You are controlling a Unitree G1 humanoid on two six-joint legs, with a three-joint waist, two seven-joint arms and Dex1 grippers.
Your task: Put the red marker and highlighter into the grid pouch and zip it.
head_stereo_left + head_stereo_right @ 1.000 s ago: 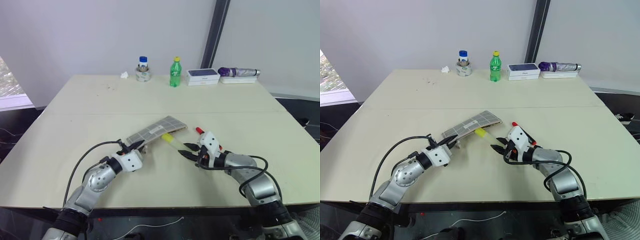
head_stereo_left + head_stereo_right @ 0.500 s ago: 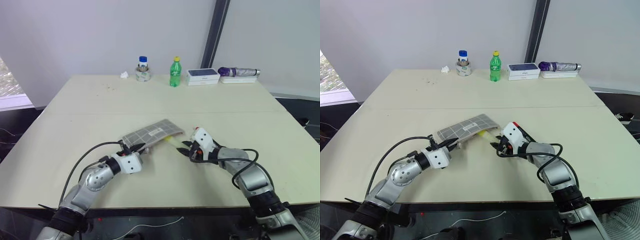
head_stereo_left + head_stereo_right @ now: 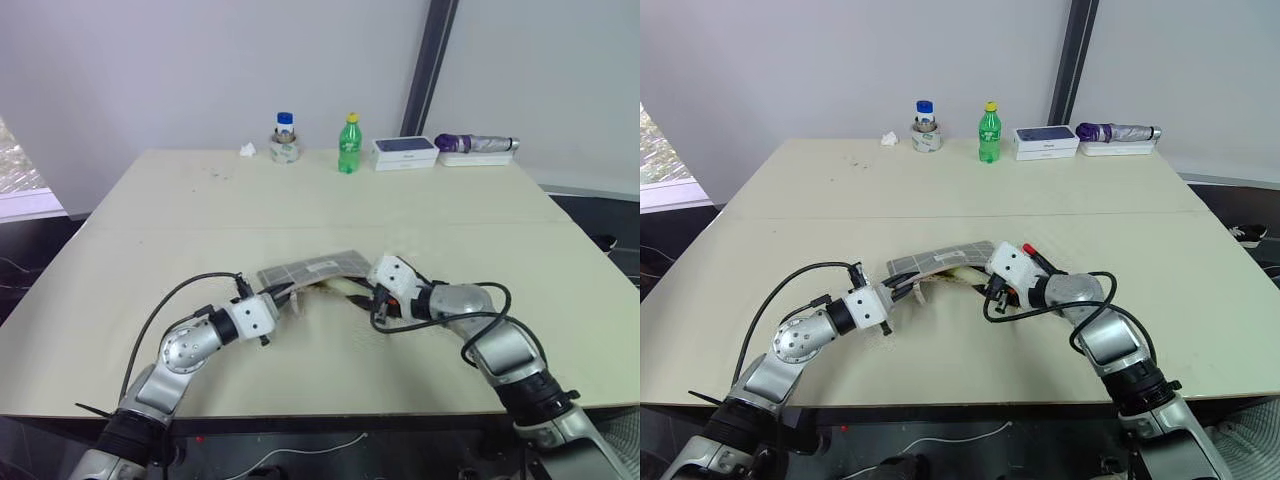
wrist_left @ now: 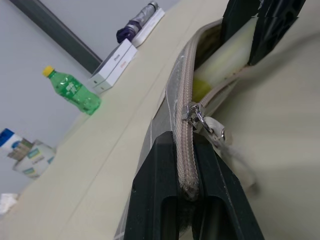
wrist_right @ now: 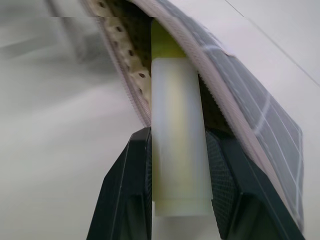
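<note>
Now my right gripper point(image 5: 177, 175) clamps the stubby pale-yellow highlighter point(image 5: 178, 150), cap inside the grey grid-lined fabric pouch point(image 3: 315, 269); my left gripper point(image 4: 186, 165) pinches its zipper edge.

I'm looking at two arms of brushed silver metal, built from rounded, drum-like joint housings. Each forearm ends in a white, boxy wrist block, and black fingers come out of that. The left gripper point(image 3: 290, 294) has a black cable looping high off the forearm and curving back into the wrist. The right gripper point(image 3: 362, 297) carries black cables too, coiled in loose loops around the silver forearm. Up close, the left fingers point(image 4: 155, 200) are glossy black plastic slabs; the right fingers point(image 5: 127, 195) show matte, finely dotted inner pads.
</note>
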